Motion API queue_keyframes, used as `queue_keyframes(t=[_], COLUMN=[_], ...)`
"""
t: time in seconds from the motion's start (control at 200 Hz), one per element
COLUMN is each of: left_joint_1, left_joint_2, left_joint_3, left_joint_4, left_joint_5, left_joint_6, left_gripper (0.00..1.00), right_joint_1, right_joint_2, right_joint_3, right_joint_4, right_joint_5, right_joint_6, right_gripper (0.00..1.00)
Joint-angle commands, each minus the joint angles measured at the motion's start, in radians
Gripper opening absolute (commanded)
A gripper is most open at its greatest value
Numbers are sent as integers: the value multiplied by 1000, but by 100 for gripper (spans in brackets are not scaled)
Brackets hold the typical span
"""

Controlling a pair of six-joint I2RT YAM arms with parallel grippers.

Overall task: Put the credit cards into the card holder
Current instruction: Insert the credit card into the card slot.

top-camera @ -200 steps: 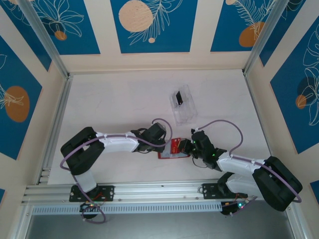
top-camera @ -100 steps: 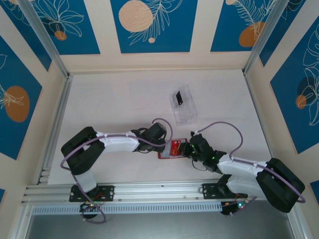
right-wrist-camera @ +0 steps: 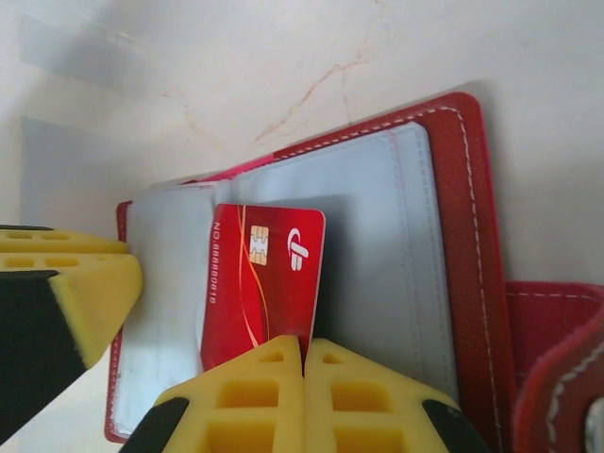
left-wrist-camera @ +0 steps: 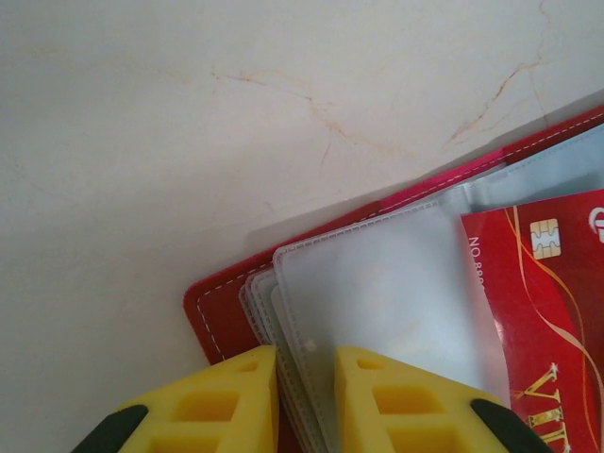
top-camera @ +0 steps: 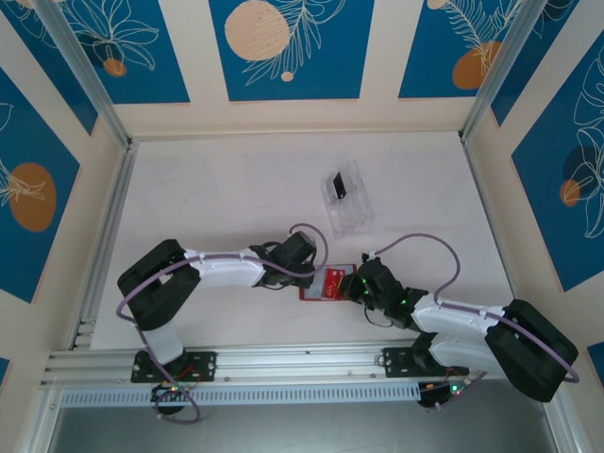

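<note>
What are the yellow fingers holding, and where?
The right end effector pinches the red card by one long edge; the left end effector is part open over the clear sleeves of the wallet at their corner.

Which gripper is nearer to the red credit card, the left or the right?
Right. The right gripper is shut on an edge of the red credit card; the left gripper is part open over clear sleeves of the card holder, beside that card.
</note>
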Motion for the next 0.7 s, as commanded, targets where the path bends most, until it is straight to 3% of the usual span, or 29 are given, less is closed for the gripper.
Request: queue_keyframes(t=[0.0, 0.695], left_joint_1=[-15, -15], left_joint_2=[74, 62], left_joint_3=[-31, -50], left_joint_4=[-62, -47], left_joint_5=[42, 47], left_joint_6=[18, 9], left_gripper=[20, 20], right_joint_1=[13, 27], right_joint_2=[44, 214], right_joint_3=[3, 104], right_joint_4=[-52, 39], right_joint_5=[3, -57], right_joint_6=[-34, -98], right_gripper=[0, 0])
